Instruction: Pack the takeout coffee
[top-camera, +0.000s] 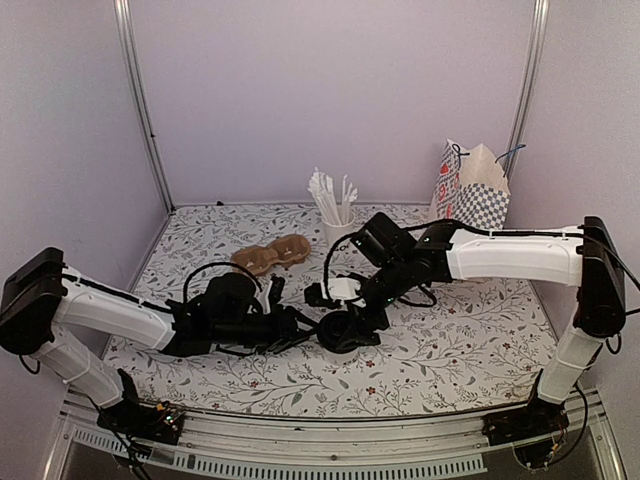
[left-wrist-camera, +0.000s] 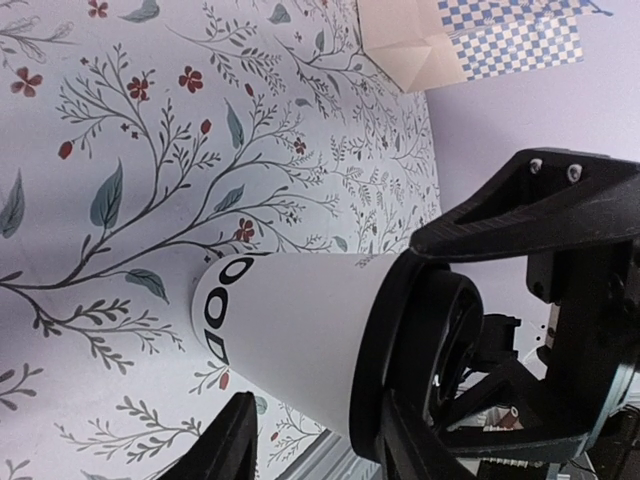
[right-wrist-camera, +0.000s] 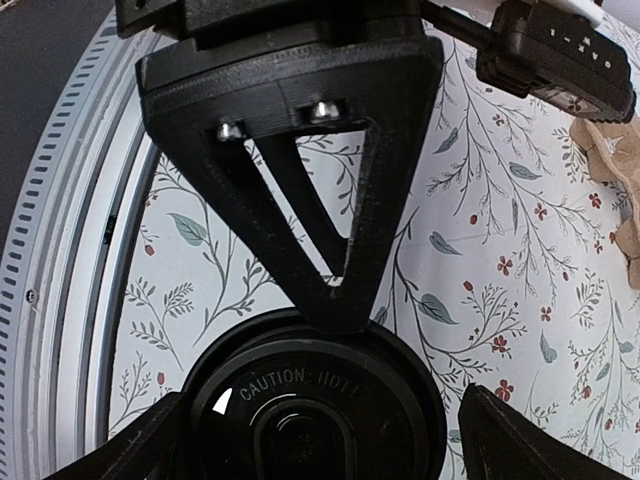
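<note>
The takeout coffee, a white paper cup with dark lettering and a black lid marked CAUTION: HOT, stands near the table's front middle. My left gripper reaches in from the left, rolled on its side. The cup stands just beyond its fingertips, one by the lower wall and one against the lid's rim. My right gripper hangs directly over the lid. Its jaws stand wide open, with the fingertips on either side of the lid and clear of it. The left finger crosses the right wrist view.
A brown pulp cup carrier lies behind the left gripper. A white cup of straws stands at the back centre. A checked paper bag stands at the back right. The table's metal front rail runs close by the cup.
</note>
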